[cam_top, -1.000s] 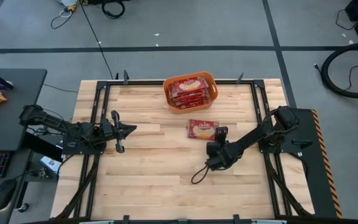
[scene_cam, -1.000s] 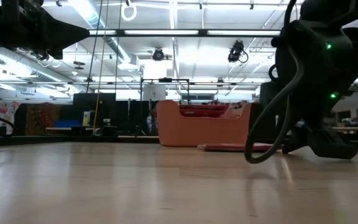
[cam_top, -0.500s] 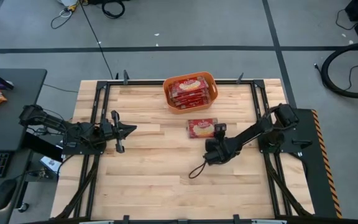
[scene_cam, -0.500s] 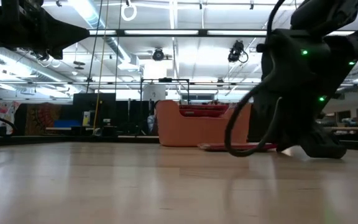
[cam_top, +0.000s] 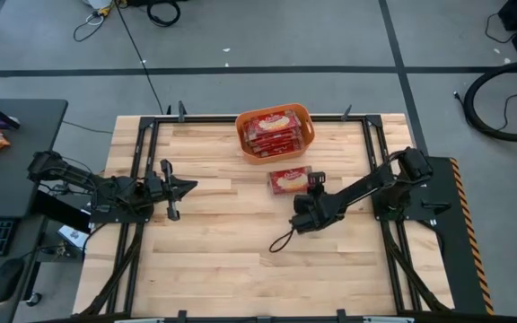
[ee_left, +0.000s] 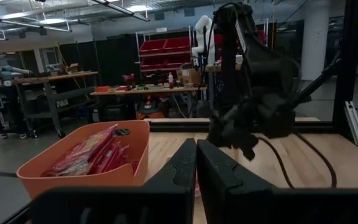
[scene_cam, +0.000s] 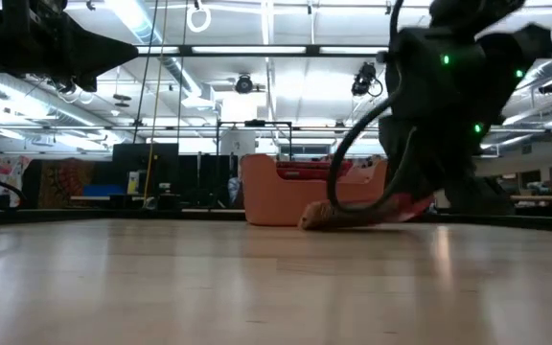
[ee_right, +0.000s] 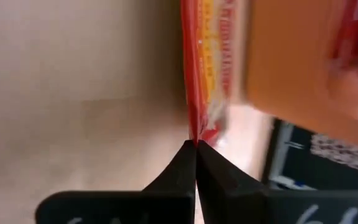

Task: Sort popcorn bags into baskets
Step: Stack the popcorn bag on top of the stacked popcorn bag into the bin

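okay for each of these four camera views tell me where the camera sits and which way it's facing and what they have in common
High view: above the table, looking straight down; both arms show, the right gripper pinching the popcorn bag near the orange basket.
Low view: at tabletop height, looking level across; the right arm lifts the bag's edge before the basket.
Left wrist view: behind the shut left gripper, facing the basket and the right arm.
Right wrist view: behind the right gripper, shut on the bag's edge.
Shared: the basket shows in the high, low and left wrist views.

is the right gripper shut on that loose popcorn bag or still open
Shut: the right gripper pinches the popcorn bag's edge, lifting one end.
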